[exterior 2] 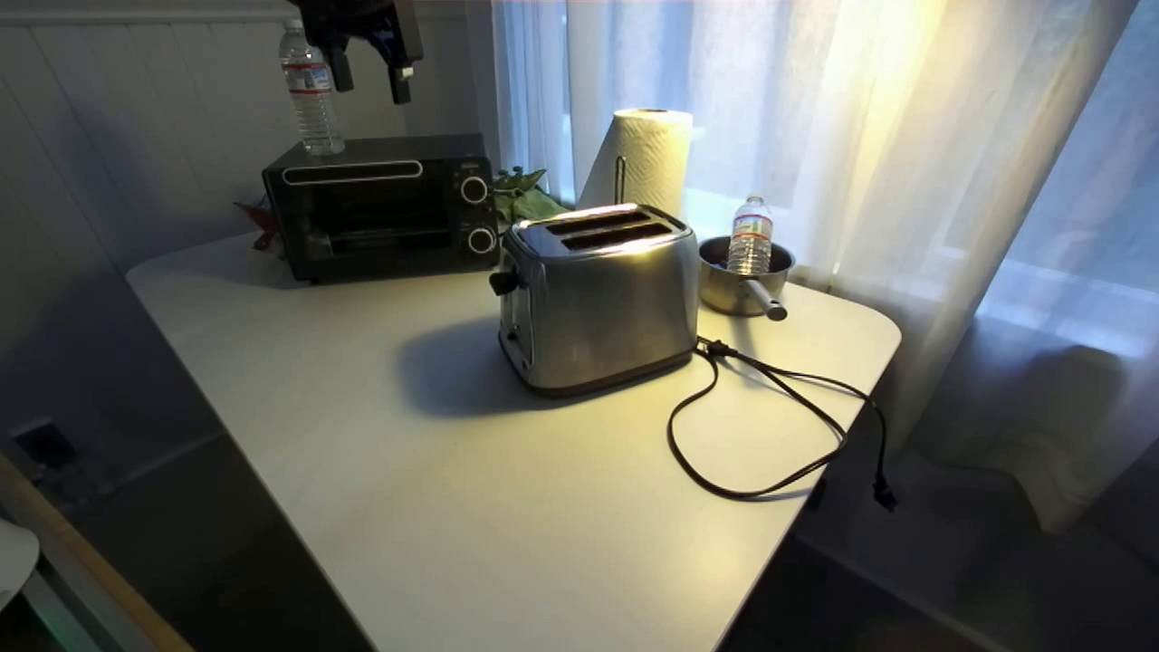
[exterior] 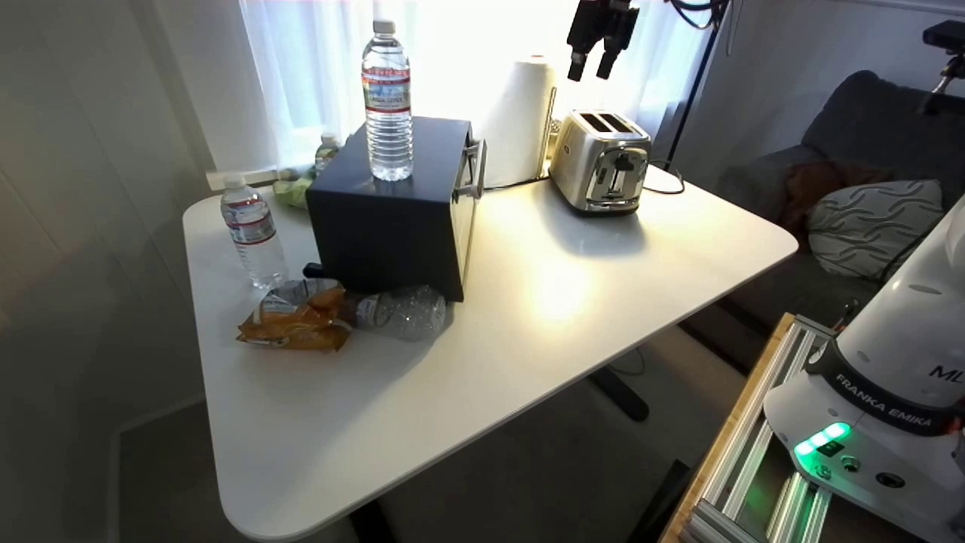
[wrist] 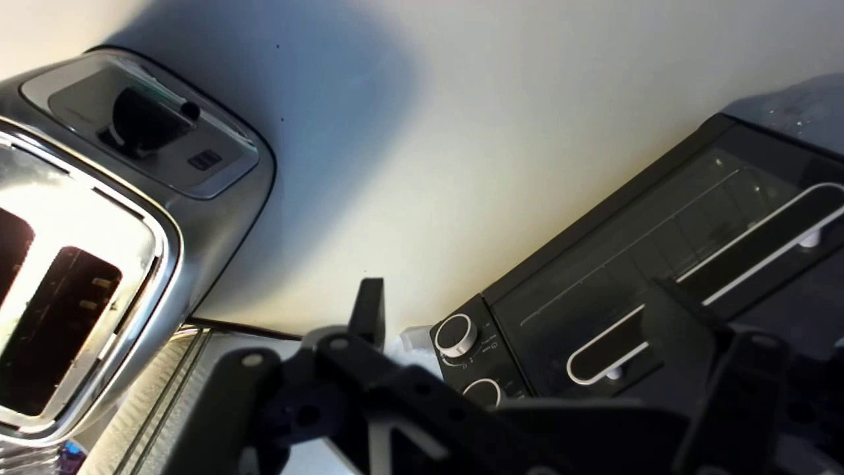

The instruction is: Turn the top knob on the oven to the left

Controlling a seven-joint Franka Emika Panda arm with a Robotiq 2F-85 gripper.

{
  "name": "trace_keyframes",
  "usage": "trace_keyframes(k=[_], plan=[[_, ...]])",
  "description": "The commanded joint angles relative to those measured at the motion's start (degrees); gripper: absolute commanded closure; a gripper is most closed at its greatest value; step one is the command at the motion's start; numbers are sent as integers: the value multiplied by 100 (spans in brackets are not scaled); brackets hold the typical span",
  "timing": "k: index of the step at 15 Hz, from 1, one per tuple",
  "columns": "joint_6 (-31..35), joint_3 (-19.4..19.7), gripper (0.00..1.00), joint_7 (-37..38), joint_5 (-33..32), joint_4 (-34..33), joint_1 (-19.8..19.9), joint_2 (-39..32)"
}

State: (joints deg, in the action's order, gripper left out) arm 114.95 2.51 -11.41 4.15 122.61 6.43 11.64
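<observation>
**Top knob (exterior 2: pixel 474 189) is lower than the spread pincer (exterior: pixel 590 71), on the front of the oven (exterior 2: pixel 380 217)**

Pincer: fingers (wrist: pixel 369 310) well apart, pointing down, nothing between them; higher than the oven top in both exterior views.

Knob: upper of two on the control panel (exterior 2: pixel 471 215), at one end of the long front. Wrist view has it partly masked by the pincer. Its axis comes roughly level out of the face, square to those downward fingers. My read: drop to knob height, then pitch the wrist over. Oven's long axis runs oblique to the finger spread in the wrist view, so expect some yaw.

Tight spots: lower knob (exterior 2: pixel 482 240) directly under; door handle (wrist: pixel 745 257) juts out just beside the panel, could snag a finger.

Next out: bottle (exterior: pixel 388 113) upright on the oven top, end opposite the knobs; a bump could tip it.

Then toaster (exterior 2: pixel 607 312), apart, off the knob end; most room to come in looks to be over the bench (exterior: pixel 520 249) between the two.

Far limit: bench edge on the arm base (exterior: pixel 859 445) side, well apart from the knob.
</observation>
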Motion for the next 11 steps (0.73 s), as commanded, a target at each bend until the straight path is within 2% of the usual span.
trace_keyframes(k=[1, 11], plan=[[-8, 113, 0, 19, -25, -8, -123, 2], [-9, 132, 0, 12, -21, -135, -119, -87]])
